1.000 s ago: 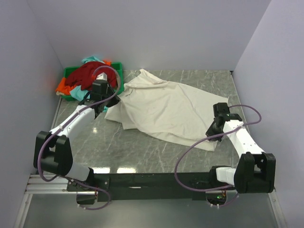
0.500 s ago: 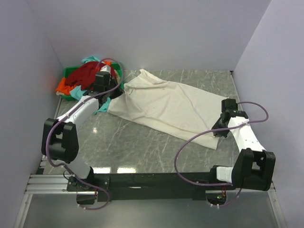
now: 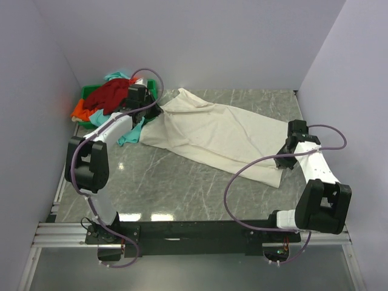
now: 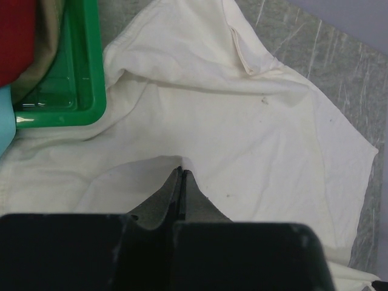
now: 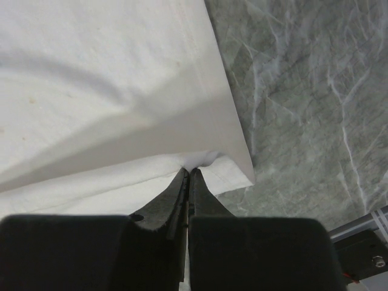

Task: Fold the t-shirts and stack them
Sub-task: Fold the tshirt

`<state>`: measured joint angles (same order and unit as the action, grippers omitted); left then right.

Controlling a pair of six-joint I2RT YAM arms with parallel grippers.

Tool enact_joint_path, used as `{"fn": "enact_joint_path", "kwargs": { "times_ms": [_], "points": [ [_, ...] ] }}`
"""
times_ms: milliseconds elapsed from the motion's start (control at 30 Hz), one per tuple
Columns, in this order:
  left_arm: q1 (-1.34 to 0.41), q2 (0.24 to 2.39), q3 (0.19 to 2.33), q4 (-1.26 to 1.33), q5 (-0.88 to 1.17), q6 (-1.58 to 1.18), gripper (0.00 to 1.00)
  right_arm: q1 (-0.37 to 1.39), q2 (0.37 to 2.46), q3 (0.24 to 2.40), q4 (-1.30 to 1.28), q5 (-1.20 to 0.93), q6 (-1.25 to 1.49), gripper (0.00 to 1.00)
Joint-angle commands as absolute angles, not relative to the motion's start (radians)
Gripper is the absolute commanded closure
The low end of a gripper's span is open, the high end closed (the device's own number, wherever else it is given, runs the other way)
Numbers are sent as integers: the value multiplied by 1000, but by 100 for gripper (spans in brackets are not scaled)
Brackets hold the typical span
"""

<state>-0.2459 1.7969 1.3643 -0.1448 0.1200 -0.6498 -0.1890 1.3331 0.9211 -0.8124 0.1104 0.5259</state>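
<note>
Cream-white t-shirt [image 3: 212, 136] is lying mostly flat on the desk [image 3: 182, 188]. It's running diagonally from far-left, by the green bin [image 4: 91, 66], to near-right. It's showing a few soft creases, w/ one sleeve pointing toward the back wall.

L tool [image 4: 180, 172] is sitting at the shirt's far-left end, just beside the bin's corner. Its fingers are pressing together and pinching a small raised fold of the cream cloth at the tips. The shirt's edge is lying against the bin's outer wall there.

R tool [image 5: 188, 171] is sitting at the opposite, near-right end. Its fingers are also pressing together, pinching a bunched bit of cloth right by the hem corner, w/ bare marble just to the right of it. The shirt is looking pulled fairly taut btwn the two tools.

The other shirts are heaping in and over the bin at the far-left corner. Dark red t-shirt [image 3: 112, 94] is lying on top, and orange t-shirt [image 3: 80, 111] is spilling over the left side. Teal t-shirt [image 3: 130, 134] is trailing out onto the desk under the L arm, touching the cream shirt's edge.

R arm's purple cable [image 3: 233, 188] is looping over the desk near the shirt's near edge.
</note>
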Motion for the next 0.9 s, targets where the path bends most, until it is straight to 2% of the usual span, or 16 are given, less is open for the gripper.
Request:
{"fn": "enact_joint_path", "kwargs": {
  "times_ms": [0,467,567,600,700,733,867],
  "points": [
    [-242,1816,1433,-117,135,-627,100,-201,1357,985,-787,121,508,100],
    [-244,1934,1565,-118,156,-609,99,-206,1451,1026,-772,152,506,100],
    [-244,1948,1617,-129,178,-603,52,-206,1474,1075,-791,137,482,92],
    [-244,1947,1627,-132,184,-601,29,-206,1482,1110,-805,138,468,88],
    [-252,1919,1651,-147,175,-586,9,-204,1486,1166,-844,193,457,73],
    [-253,1904,1631,-146,169,-583,7,-203,1470,1169,-847,205,456,63],
    [-255,1748,1465,-80,156,-575,1,-203,1401,1154,-830,221,442,36]
  ]
}}
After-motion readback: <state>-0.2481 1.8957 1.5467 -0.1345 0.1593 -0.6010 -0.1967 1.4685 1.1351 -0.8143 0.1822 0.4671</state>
